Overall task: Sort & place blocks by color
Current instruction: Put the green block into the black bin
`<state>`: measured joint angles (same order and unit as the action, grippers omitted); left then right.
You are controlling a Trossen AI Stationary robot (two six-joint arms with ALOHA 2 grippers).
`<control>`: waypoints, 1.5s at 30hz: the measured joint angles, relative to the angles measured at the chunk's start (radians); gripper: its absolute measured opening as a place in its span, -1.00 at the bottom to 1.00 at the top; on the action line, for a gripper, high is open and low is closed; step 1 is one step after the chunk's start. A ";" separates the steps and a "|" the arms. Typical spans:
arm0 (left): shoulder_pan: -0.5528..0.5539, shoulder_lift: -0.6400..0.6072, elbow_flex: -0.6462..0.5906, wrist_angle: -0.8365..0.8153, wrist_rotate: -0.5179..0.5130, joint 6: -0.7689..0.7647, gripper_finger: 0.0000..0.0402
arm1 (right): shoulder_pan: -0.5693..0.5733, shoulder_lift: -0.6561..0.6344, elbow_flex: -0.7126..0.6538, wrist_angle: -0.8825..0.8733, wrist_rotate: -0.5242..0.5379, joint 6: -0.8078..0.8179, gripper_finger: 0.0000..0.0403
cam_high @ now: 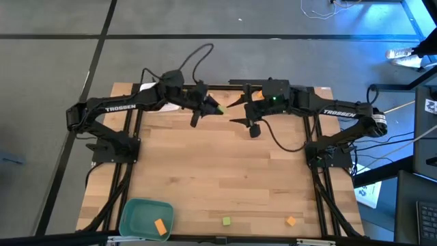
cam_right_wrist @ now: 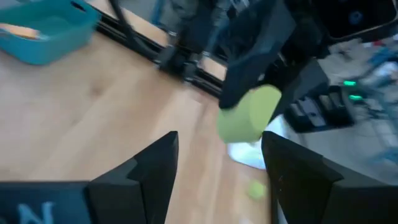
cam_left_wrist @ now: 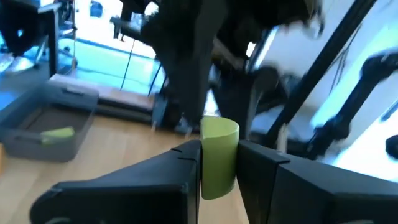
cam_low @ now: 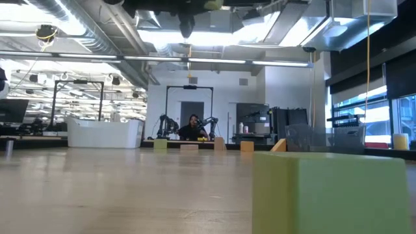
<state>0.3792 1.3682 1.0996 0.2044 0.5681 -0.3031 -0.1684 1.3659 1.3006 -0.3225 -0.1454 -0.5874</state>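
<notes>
Left wrist view showed the left gripper (cam_left_wrist: 217, 171) clamped on a light green block (cam_left_wrist: 219, 155) – held directly facing the right gripper (cam_right_wrist: 217, 163), whose jaws stood wide and empty.

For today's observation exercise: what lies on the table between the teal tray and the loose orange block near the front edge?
In the high view, one green block lies on the table between the teal tray and the loose orange block.
</notes>
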 joint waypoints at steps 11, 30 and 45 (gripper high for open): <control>0.005 0.000 0.000 0.041 -0.059 -0.191 -0.75 | 0.082 0.001 0.000 0.072 0.261 -0.050 0.15; -0.053 0.000 0.000 0.061 -0.189 -0.271 -0.75 | 0.100 0.015 0.000 0.138 0.294 -0.046 0.14; -0.055 0.000 -0.001 0.051 -0.201 -0.276 -0.77 | 0.099 0.030 0.001 0.140 0.301 -0.041 -0.51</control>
<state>0.3242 1.3685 1.0985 0.2550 0.3676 -0.5788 -0.0692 1.3959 1.3014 -0.1825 0.1554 -0.6289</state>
